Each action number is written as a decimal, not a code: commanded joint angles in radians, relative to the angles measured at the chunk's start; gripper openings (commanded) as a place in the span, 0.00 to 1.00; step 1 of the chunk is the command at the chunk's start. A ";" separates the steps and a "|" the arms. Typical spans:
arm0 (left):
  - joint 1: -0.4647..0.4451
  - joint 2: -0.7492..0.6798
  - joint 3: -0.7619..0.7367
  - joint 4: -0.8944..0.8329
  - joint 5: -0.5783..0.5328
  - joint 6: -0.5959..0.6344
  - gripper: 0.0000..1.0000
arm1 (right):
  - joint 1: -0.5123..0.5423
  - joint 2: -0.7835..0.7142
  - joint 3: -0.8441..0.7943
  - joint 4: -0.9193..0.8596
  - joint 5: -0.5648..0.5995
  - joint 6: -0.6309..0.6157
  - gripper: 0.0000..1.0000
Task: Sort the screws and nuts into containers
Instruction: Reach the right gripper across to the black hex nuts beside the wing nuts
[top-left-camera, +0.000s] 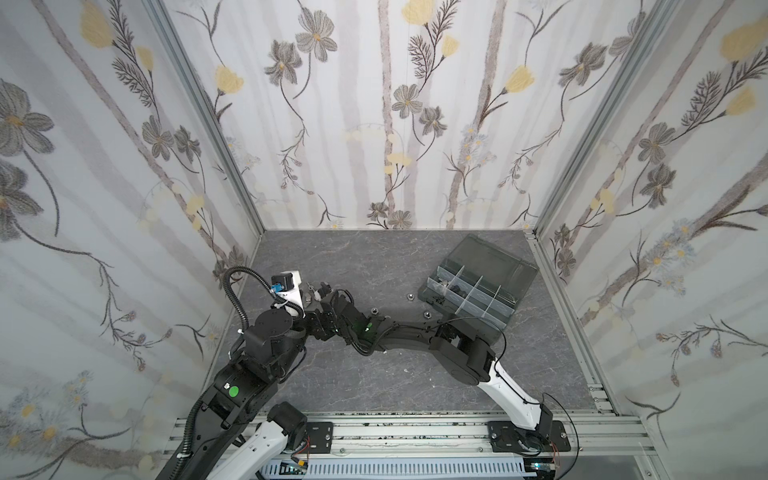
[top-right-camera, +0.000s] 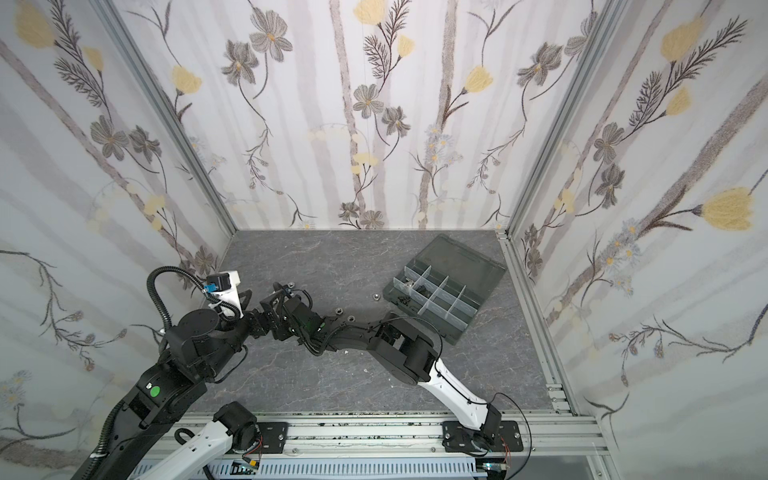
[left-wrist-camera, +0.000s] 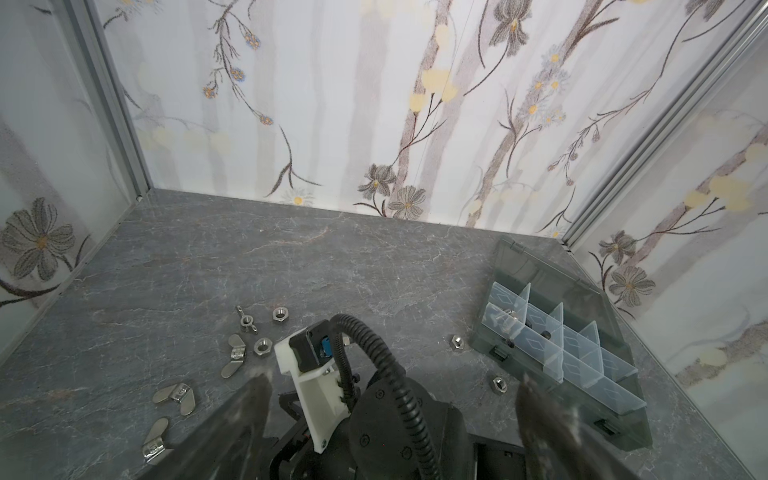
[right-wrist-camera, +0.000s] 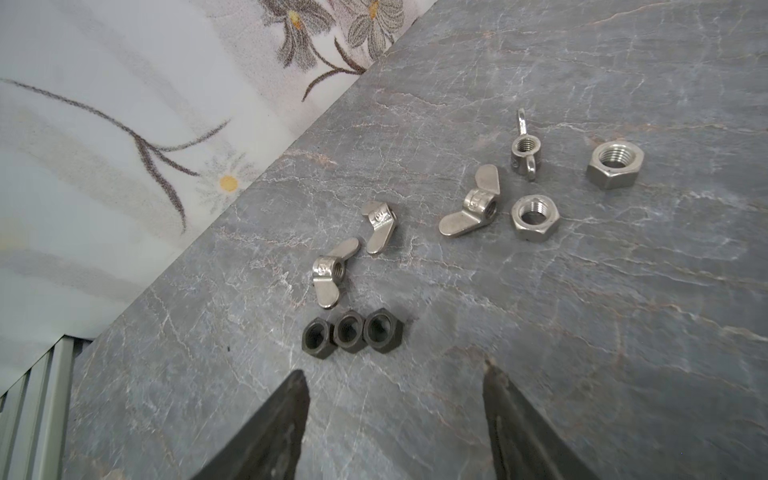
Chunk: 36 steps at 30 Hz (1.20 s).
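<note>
The box (top-left-camera: 430, 292) sits at 2 o'clock on the desk (top-left-camera: 374, 257), with its smoky lid (top-left-camera: 498, 257) swung open behind it. Pale translucent dividers (left-wrist-camera: 557, 332) split it into cells. The end cell nearest the desk's middle holds silver pieces (left-wrist-camera: 509, 318) and the next cell a black piece (left-wrist-camera: 546, 334), too small to tell screws from nuts.

A few loose nuts (top-left-camera: 409, 296), shiny hex rings, lie between the box and the middle. At 9 o'clock are three black nuts (right-wrist-camera: 349, 337) touching in a row, two silver hex nuts (right-wrist-camera: 535, 217) and four wing nuts (right-wrist-camera: 473, 208).

The right arm stretches low across the middle. The right pincer (right-wrist-camera: 395, 376) hangs just short of the black nuts, jaws apart and empty. The left pincer (left-wrist-camera: 397, 386) gapes wide, holding nothing. The desk is grey and veined like stone.
</note>
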 joint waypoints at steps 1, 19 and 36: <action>0.000 -0.023 -0.029 0.057 0.001 -0.002 0.92 | 0.012 0.046 0.058 -0.014 0.055 -0.015 0.66; 0.001 -0.107 -0.110 0.086 -0.006 0.014 0.93 | 0.017 0.221 0.295 -0.102 0.099 -0.056 0.60; 0.001 -0.141 -0.097 0.040 -0.025 0.007 0.93 | 0.026 0.255 0.315 -0.177 0.228 -0.138 0.49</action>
